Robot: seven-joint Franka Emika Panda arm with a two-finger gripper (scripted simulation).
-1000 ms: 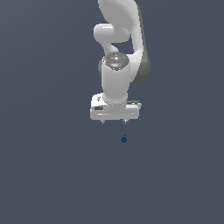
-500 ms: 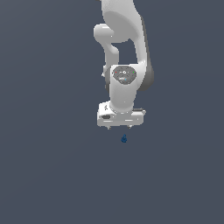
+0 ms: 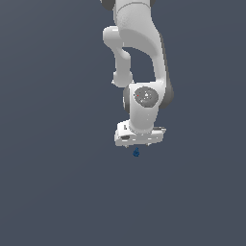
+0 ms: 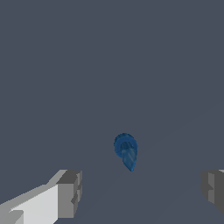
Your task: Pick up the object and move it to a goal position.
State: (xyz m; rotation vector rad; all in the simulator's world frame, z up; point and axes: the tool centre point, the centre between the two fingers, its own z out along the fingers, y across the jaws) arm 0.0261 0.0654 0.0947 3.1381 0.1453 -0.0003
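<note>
I see the arm [image 3: 144,57] bent down over the grey floor [image 3: 48,192]; the gripper [image 3: 138,144] hangs just above the object [image 3: 136,153] and does not touch it. In the wrist view the two fingers [image 4: 69,194] stand wide apart, so the gripper is open and holds nothing; the object [image 4: 126,151], small, dark blue and lumpy, lies on the floor between the fingers, closer to the left one.
</note>
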